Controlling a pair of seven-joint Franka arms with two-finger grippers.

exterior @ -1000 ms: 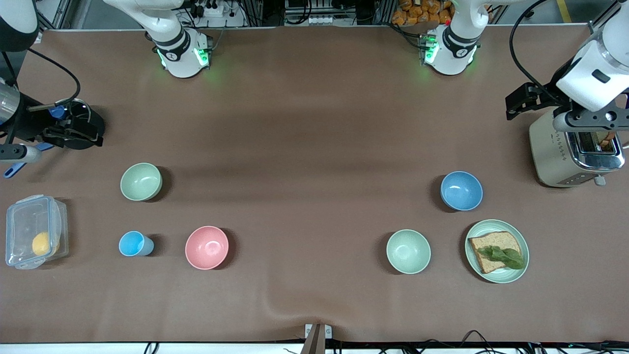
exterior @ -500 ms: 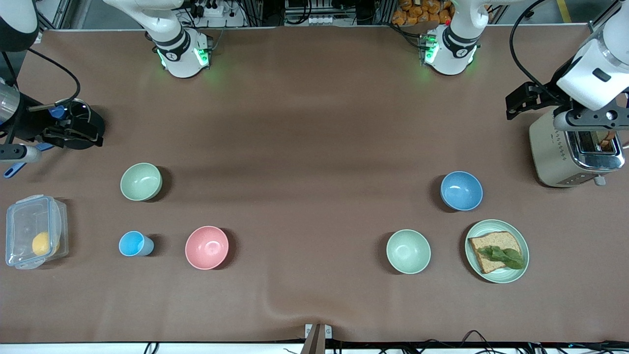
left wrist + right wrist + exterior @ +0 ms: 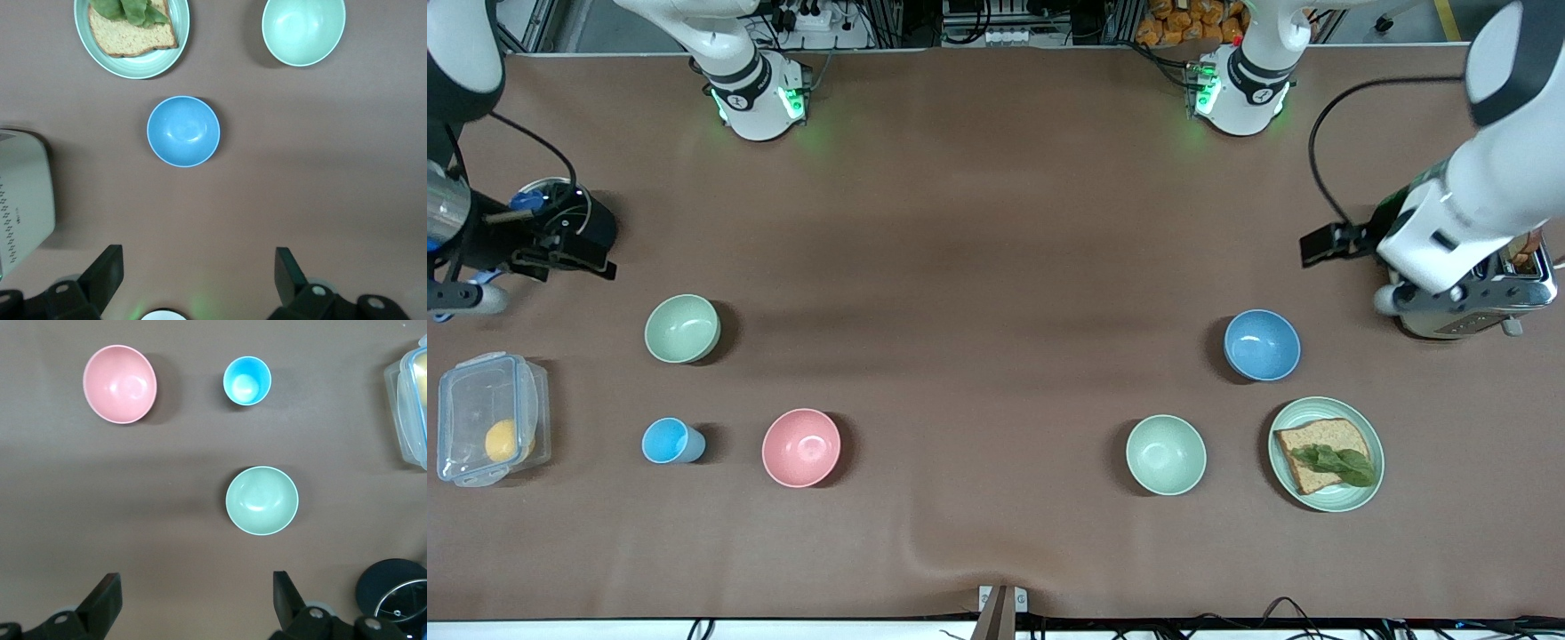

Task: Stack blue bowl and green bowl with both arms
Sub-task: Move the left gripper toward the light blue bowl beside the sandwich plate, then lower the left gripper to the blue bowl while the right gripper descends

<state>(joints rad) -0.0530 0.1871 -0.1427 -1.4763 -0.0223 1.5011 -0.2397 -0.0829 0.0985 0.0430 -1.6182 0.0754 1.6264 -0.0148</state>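
Both grippers, left gripper (image 3: 197, 280) and right gripper (image 3: 193, 600), hang wide open and empty at the worktop's end edges. I risk grabbing the mint bowl (image 3: 1166, 454) instead of the green bowl (image 3: 682, 328); the blue bowl (image 3: 1262, 345) sits close to the toaster (image 3: 1467, 284).

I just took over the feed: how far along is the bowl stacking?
Nothing is stacked yet. The blue bowl sits alone by the plate; the green bowl sits alone toward the right arm's end. The left tool is open above the table near the blue bowl, the right tool open near the green bowl. Both grasps and the stacking remain.
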